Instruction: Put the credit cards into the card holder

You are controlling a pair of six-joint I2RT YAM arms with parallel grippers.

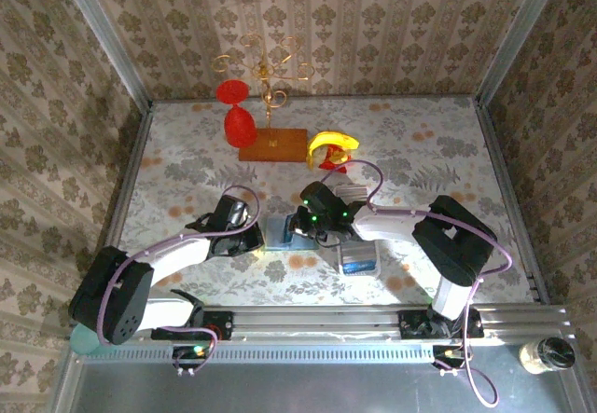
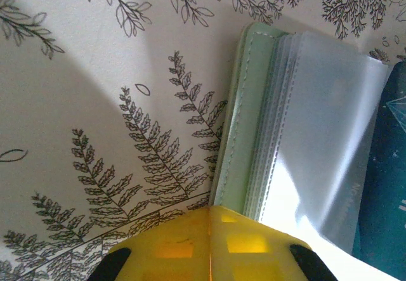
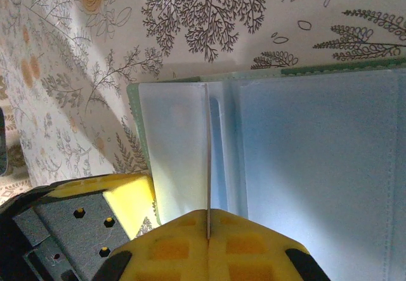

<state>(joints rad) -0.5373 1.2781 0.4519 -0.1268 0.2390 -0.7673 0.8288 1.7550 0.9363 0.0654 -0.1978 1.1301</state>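
The sage-green card holder lies open on the patterned cloth between both grippers, its clear sleeves fanned out. My left gripper is shut, its yellow tips meeting at the edge of the green cover. My right gripper is shut on a thin dark blue credit card, seen edge-on and standing upright over the open sleeves. The left gripper's fingers sit at the holder's left edge.
A long white tray lies just right of the holder, under the right arm. At the back stand a red glass, a gold stand on a wooden base and a yellow banana-like object. A jar sits off the table's front right.
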